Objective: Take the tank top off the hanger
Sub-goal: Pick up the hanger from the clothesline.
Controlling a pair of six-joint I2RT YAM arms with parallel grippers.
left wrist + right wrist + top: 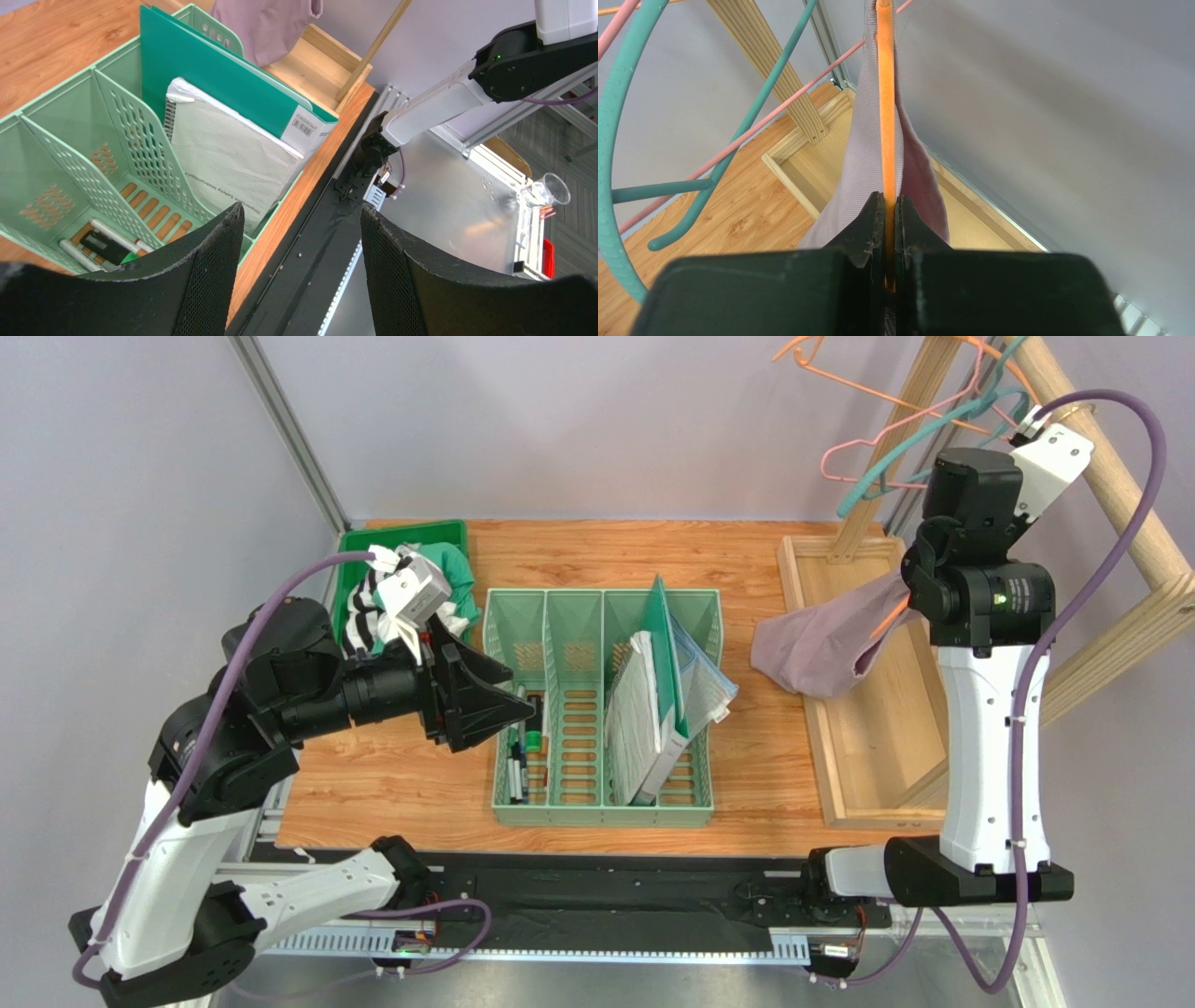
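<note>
Two arms are in view, and the right gripper (pixel 887 204) has its fingers pressed together on the thin bar of an orange hanger (pixel 885 105). The mauve tank top (pixel 821 647) is still on that hanger, its fabric running down either side of the bar and bunching in a loose fold above the left rail of the wooden rack's base frame (pixel 846 756). A teal hanger (pixel 612 140) and a pink hanger (pixel 759 133) hang just beside it. The left gripper (pixel 300 213) hovers with its fingers apart and nothing between them, above the left edge of a green divided organizer (pixel 603 816) holding a teal folder (pixel 210 70), a white packet (pixel 224 161) and some markers (pixel 105 234).
</note>
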